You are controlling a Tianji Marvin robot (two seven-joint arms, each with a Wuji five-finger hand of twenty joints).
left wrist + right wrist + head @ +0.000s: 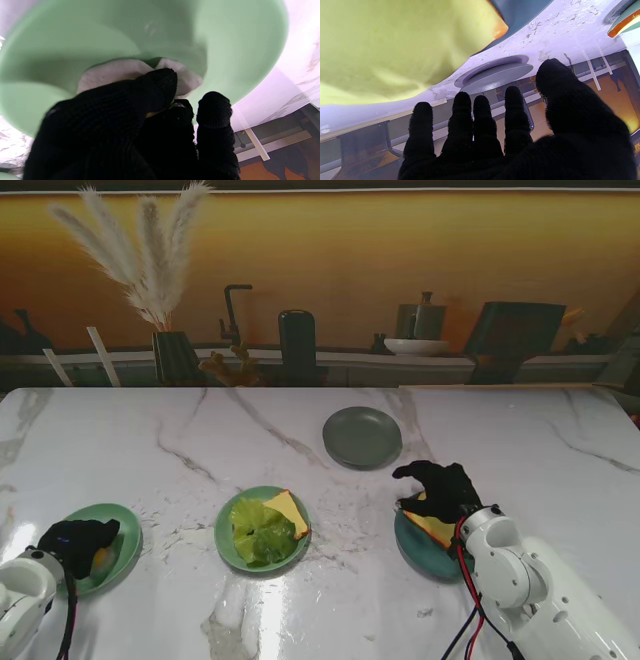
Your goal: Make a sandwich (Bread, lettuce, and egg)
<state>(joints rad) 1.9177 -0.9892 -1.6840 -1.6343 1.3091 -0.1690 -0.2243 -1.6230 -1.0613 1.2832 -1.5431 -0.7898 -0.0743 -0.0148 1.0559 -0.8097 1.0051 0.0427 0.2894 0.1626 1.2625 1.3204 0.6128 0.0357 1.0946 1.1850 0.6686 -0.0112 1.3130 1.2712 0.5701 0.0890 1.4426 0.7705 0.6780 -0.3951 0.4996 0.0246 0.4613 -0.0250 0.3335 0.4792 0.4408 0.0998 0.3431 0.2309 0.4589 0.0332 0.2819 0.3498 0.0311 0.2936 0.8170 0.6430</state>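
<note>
Down on its light green plate [128, 532], the left hand [77, 544] has its fingers curled around the egg [112, 75]. Over the bread [432, 525] on the teal plate [418, 548] just beneath it, the right hand [440, 488] spreads wide, gripping nothing.

Marble table [520, 430], four plates [362, 437].

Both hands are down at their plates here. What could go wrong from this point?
The left hand is closing on the egg inside the light green plate; its floppy white could slip or tear. The right hand hangs open over the bread slice on the teal plate; pressing at the edge might tip or slide that plate.
</note>
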